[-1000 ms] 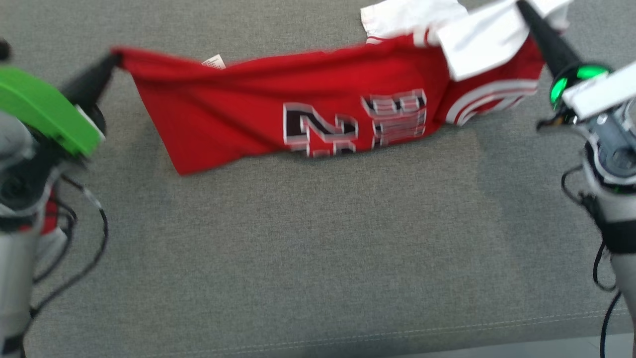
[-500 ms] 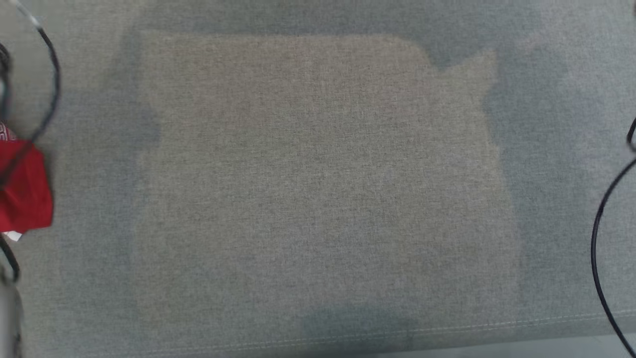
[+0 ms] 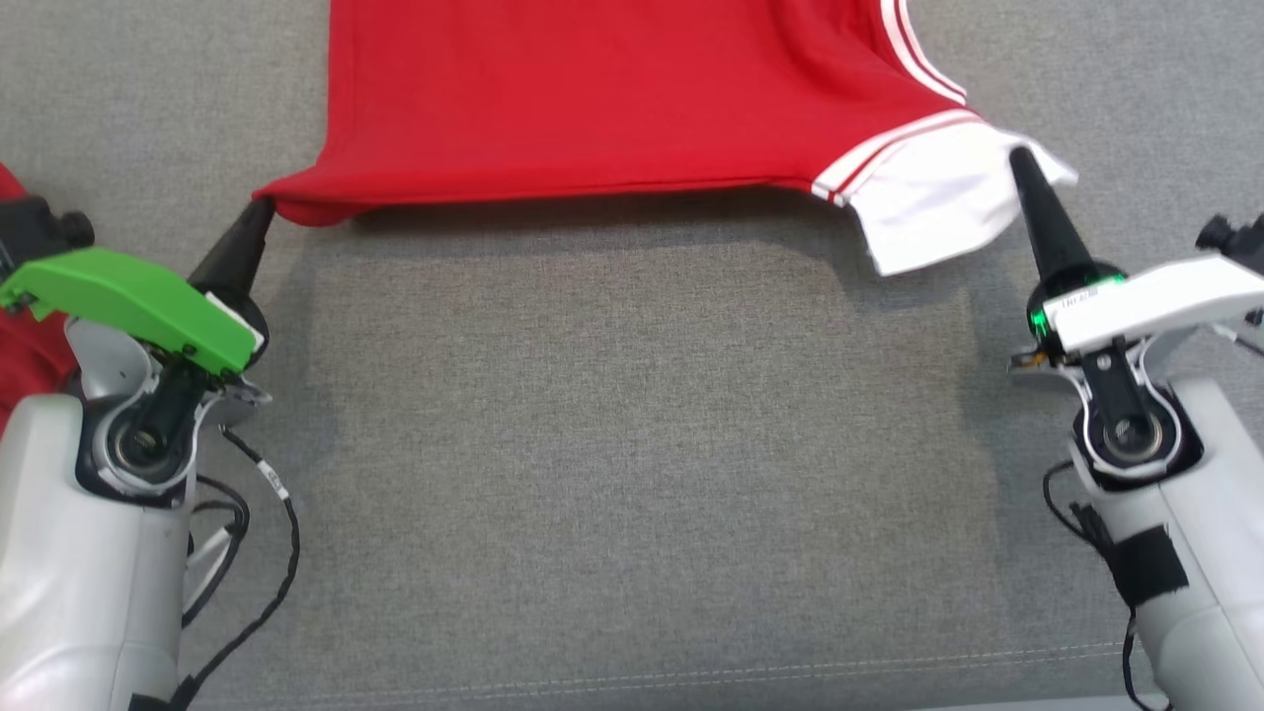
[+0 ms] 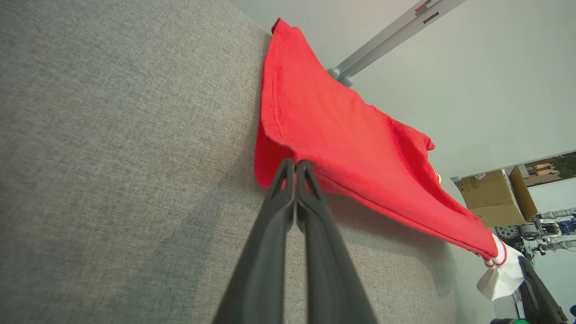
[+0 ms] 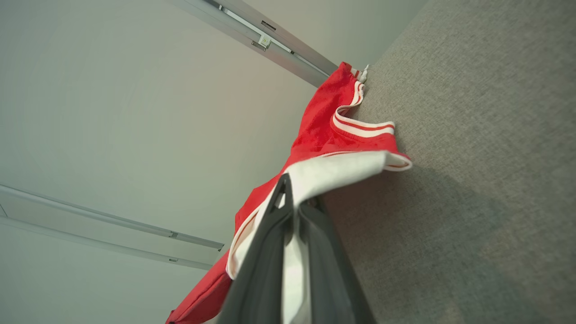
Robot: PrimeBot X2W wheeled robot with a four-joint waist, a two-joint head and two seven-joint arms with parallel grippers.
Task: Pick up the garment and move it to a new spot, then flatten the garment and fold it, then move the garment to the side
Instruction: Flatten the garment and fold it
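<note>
Grey upholstery (image 3: pixel 632 444), red garment (image 3: pixel 592 99) taut crosswise, left fingers (image 3: pixel 237 252) and right fingers (image 3: pixel 1042 212) pinching corners

Bright, even, soft light falls from overhead. In the head view the red garment (image 3: pixel 592 99) throws a diffuse shadow band on the grey surface (image 3: pixel 632 474) just under its lifted edge (soft-edged, not hard). The head view is crisp. In the left wrist view the wide lens stretches the edges, and the left hand (image 4: pixel 295 164) casts a faint shadow beside it.
</note>
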